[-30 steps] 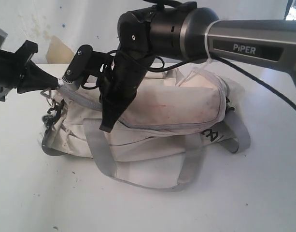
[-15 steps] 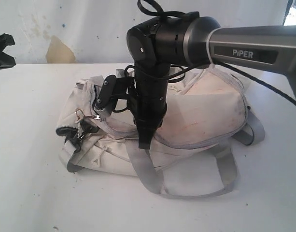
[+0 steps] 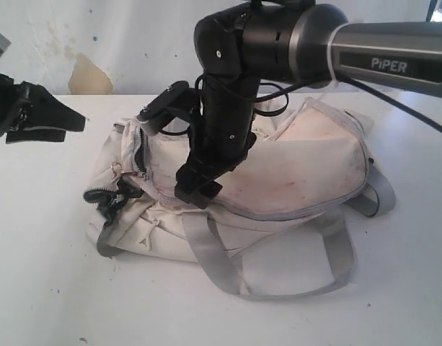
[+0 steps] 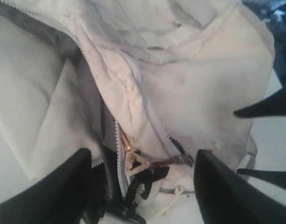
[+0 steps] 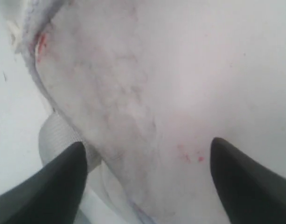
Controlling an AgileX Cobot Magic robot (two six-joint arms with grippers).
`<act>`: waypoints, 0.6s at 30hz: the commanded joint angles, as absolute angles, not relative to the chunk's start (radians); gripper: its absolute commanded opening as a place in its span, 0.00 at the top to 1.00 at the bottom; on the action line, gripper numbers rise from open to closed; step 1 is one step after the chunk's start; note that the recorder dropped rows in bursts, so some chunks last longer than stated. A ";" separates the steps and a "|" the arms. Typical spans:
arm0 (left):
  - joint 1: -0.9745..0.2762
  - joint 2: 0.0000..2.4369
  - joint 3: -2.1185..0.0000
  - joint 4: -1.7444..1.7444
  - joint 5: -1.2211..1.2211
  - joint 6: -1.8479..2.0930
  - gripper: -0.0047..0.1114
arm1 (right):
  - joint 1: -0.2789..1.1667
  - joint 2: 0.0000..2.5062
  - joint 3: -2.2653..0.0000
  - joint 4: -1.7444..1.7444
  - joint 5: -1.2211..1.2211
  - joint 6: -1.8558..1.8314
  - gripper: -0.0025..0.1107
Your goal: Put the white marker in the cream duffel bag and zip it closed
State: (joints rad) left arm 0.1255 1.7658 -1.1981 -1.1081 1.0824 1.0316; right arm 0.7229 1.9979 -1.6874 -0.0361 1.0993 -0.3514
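**Zip step: both end effectors apart, empty**

The left end effector (image 4: 140,158) and right end effector (image 5: 147,143) are spread, with nothing gripped. The white marker is not seen and is presumed inside the cream duffel bag (image 3: 163,239), whose zip gapes at its left end. The zipper pull (image 4: 129,158) is best pinched squarely while the flap (image 3: 307,158) is braced. Bare table (image 3: 55,288) is left open in front, though the webbing handle (image 3: 206,256) could be snagged.

Light: bright, even, diffuse; worktop (image 3: 47,288) almost washed out.
Shadows: faint and soft beneath the bag (image 3: 307,166).
Exterior view: fairly sharp, slightly grainy.
Wrist views: blurred, soft, low in detail.
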 commanded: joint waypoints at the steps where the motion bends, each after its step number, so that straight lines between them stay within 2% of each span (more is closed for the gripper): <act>1: 0.055 1.755 -1.199 -0.986 1.100 1.077 0.37 | 0.717 1.947 -1.686 0.028 1.136 -0.285 0.32; 7: 0.024 1.755 -1.199 -0.916 1.108 1.248 0.37 | 0.717 1.933 -1.686 0.103 1.221 -0.285 0.38; 12: 0.003 1.755 -1.199 -0.911 1.075 1.532 0.37 | 0.717 1.933 -1.686 0.123 1.221 -0.285 0.39; 18: -0.117 1.757 -1.197 -0.826 0.849 1.809 0.44 | 0.717 1.933 -1.686 0.123 1.221 -0.285 0.39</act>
State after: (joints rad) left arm -0.0943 1.7658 -1.1981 -0.8631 0.9036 1.7717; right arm 0.7207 1.9438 -1.6874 0.1210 1.2172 -0.2880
